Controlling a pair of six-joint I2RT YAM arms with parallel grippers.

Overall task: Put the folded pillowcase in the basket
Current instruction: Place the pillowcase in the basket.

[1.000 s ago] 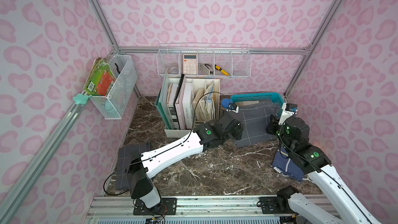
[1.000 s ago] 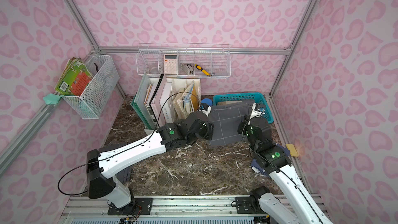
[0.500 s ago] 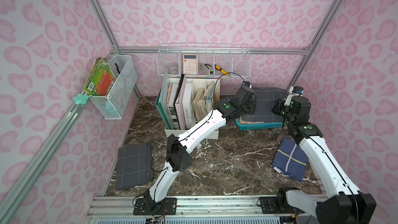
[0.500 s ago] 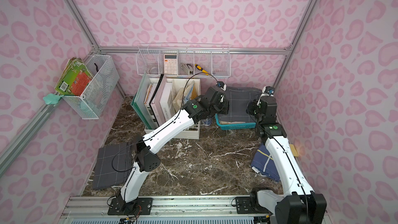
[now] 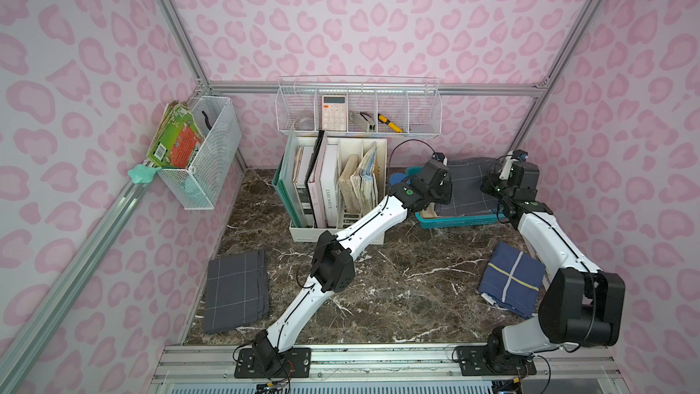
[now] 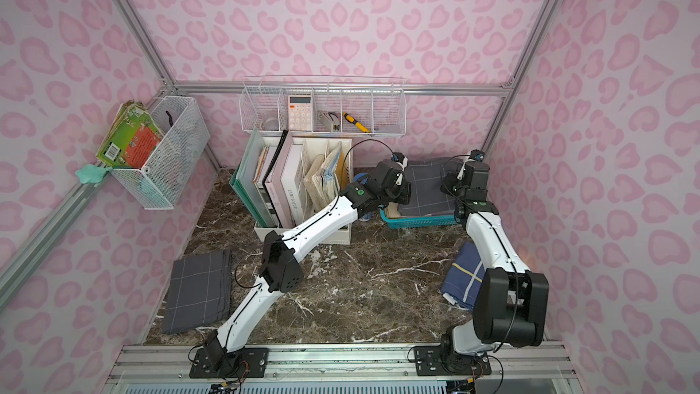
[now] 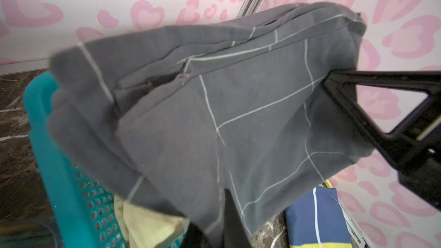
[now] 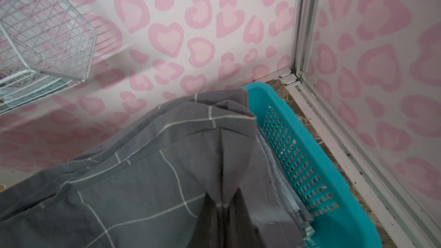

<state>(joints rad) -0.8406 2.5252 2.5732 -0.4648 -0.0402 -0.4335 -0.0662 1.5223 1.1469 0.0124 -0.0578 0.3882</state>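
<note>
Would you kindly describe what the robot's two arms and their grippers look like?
The left arm and right arm share white link shells, boxy black joint housings, a green dot by each wrist and thin black cables along the links. The left gripper and right gripper are black, with open triangular-frame fingers.

The folded pillowcase [image 7: 238, 115] is matt grey woven cloth with thin pale grid lines, the basket [image 8: 310, 163] smooth teal plastic with perforated walls, the worktop [image 5: 397, 289] dark white-veined stone with a slight sheen, the long wire basket [image 5: 424, 115] white-coated metal mesh, and the frame rail [image 5: 492, 89] brushed silver metal.
</note>
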